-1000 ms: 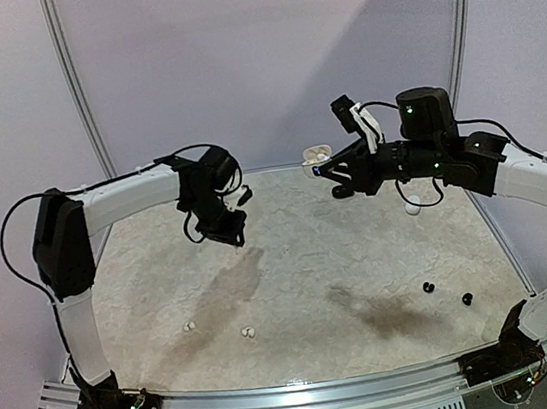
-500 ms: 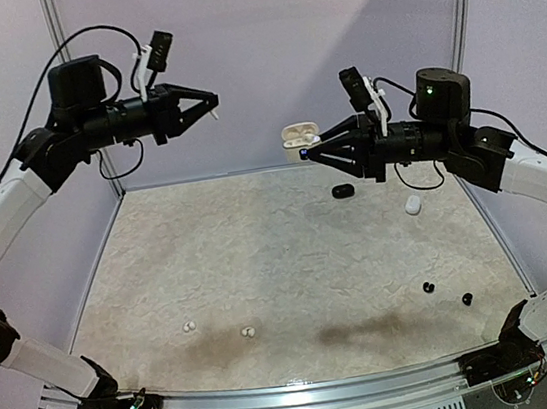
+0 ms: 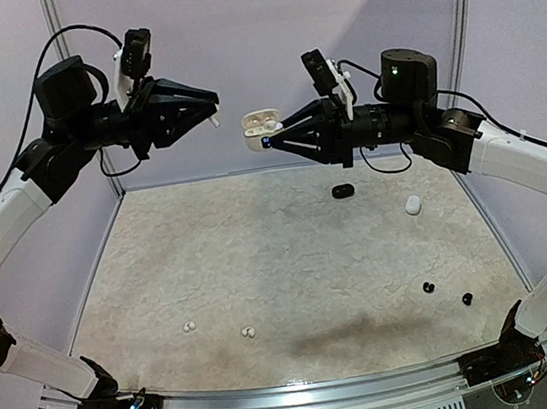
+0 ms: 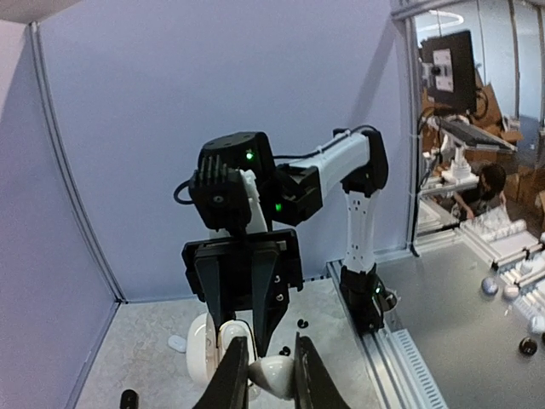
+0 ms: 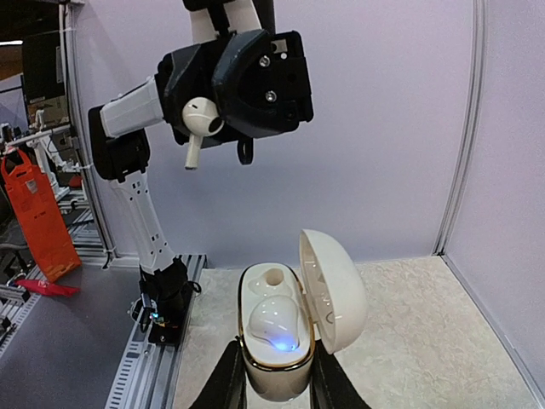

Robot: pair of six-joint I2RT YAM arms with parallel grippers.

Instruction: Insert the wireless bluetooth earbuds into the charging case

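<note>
Hovering high over the middle of the bench (image 3: 290,253), your left gripper (image 3: 207,110) pinches a white stemmed earbud (image 5: 201,119), stem hanging down, facing the white charging case (image 5: 281,375) that your right gripper (image 3: 283,135) clamps by its base. The lid (image 5: 336,290) stands swung open to one side; one white bud (image 5: 274,322) sits inside, lit blue at its near end, beside an empty socket (image 5: 272,276). Earbud and case are near but apart, open air between them and all around. Down on the bench, two white buds (image 3: 189,327) lie near the front edge toward the left, two black buds (image 3: 428,287) near the front-right corner, a black case (image 3: 342,191) and a white case (image 3: 413,205) toward the far-right corner.
</note>
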